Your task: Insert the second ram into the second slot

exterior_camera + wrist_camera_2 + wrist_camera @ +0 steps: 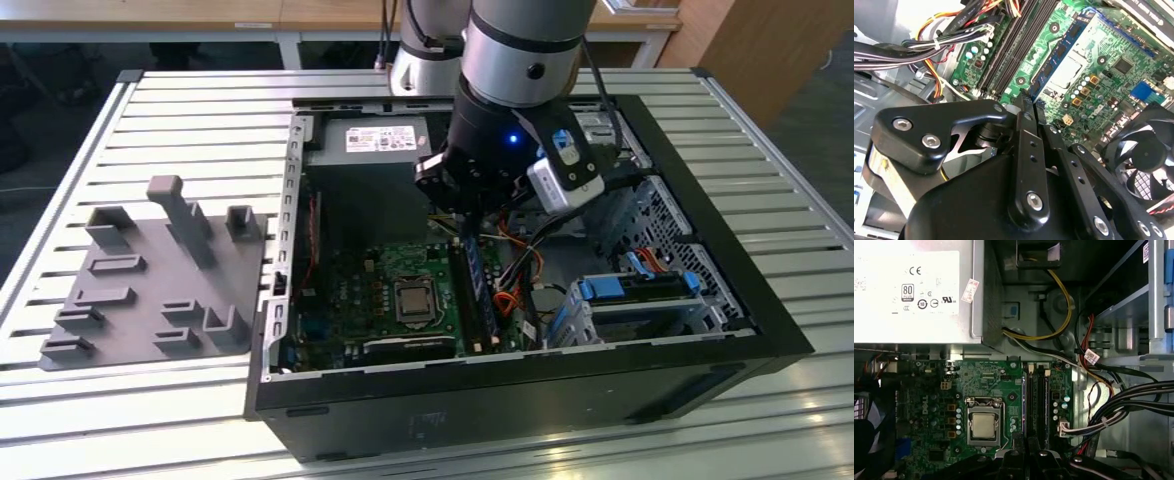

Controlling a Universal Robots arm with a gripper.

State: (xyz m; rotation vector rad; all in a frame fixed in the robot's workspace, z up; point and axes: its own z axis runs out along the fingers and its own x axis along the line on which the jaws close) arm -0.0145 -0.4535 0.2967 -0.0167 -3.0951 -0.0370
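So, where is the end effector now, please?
The end effector hangs inside the open computer case, above the memory slots that lie at the exterior view's right of the processor socket.

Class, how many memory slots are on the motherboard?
2. One slot lies next to the processor; the other slot lies just beyond it. The gripper hides part of both.

A table (187, 110) of silvery metal slats carries an open black computer case (534, 400). Just beside it, on the exterior view's left, lies a grey tray (134, 290) with upright holders.
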